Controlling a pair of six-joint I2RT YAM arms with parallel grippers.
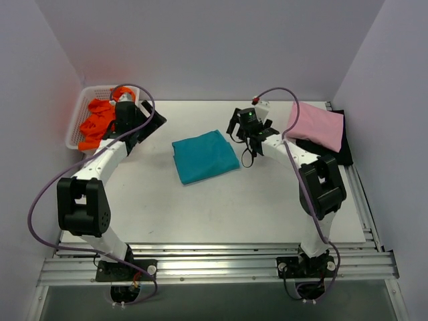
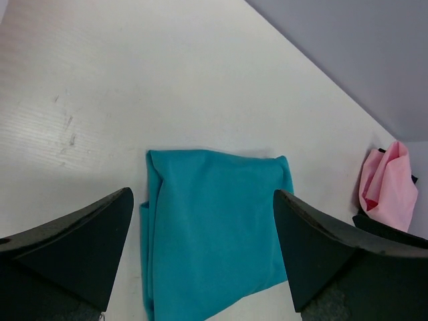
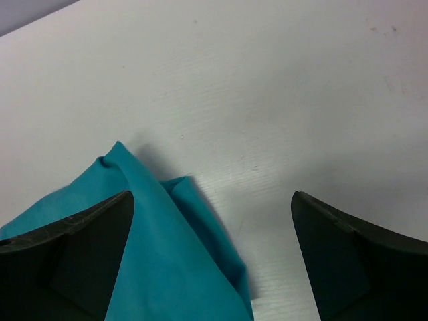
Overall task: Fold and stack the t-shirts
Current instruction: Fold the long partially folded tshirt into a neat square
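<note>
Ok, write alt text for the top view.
A folded teal t-shirt lies between the open left gripper and open right gripper. Orange shirts fill a white basket at left; a pink shirt tops a black shirt at right.

We see a teal t-shirt folded into a rough rectangle, lying flat in the middle of the white counter. At the far left, a white mesh basket holds bunched orange t-shirts, and the left arm reaches to its right edge. At the far right, a pink t-shirt lies on a black t-shirt. The right arm bends leftward, its wrist between the pink and teal shirts.
</note>
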